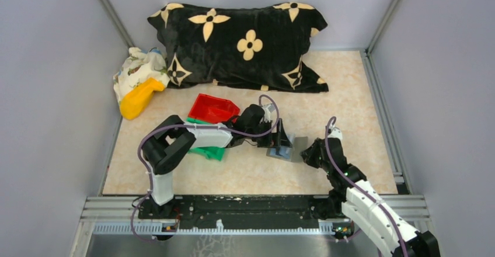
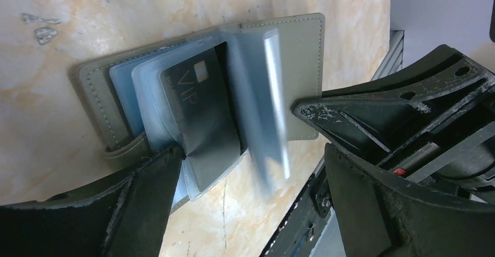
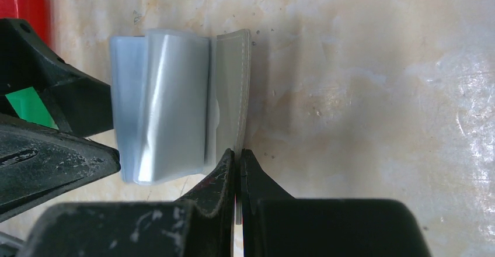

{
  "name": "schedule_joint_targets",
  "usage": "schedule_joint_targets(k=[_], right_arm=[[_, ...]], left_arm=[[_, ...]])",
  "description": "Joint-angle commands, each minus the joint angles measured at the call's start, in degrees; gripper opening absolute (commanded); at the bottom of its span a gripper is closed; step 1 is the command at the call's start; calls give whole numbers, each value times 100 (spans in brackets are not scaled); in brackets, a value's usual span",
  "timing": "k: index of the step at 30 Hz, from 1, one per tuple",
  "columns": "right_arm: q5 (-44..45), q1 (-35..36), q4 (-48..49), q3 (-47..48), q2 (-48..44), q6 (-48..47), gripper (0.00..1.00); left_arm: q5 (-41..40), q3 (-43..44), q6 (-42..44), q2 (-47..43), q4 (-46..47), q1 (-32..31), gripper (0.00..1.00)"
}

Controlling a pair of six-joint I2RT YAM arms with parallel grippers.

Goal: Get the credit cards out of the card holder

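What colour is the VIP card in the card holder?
The VIP card is dark grey; left wrist view.

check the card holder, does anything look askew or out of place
The card holder lies open with its clear sleeves standing up rather than flat, and a dark VIP card sits crooked among them.

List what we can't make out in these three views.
Card count: the left wrist view shows one dark card; the blurred plastic sleeves hide any others.
Card holder: tiny in the top view, partly under the left arm.
Right pincer, shut at the holder's cover edge in the right wrist view: pinching it or just pressing, cannot tell.
Green bin: mostly hidden under the left arm, top view.
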Motion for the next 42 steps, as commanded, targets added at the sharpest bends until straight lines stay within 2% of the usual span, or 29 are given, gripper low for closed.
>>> schedule_joint_targets(k=[1, 15, 31, 42], right_arm=[[-157, -17, 125, 27, -27, -9, 0], [-167, -15, 166, -109, -75, 52, 0], [-86, -18, 89, -52, -101, 36, 0], [-107, -15, 164, -112, -54, 39, 0]], left_arm=[[346, 65, -179, 291, 255, -87, 98], [412, 651, -159, 404, 115, -211, 98], [87, 79, 44, -130, -134, 2, 98], [-923, -21, 519, -926, -1099, 100, 98]])
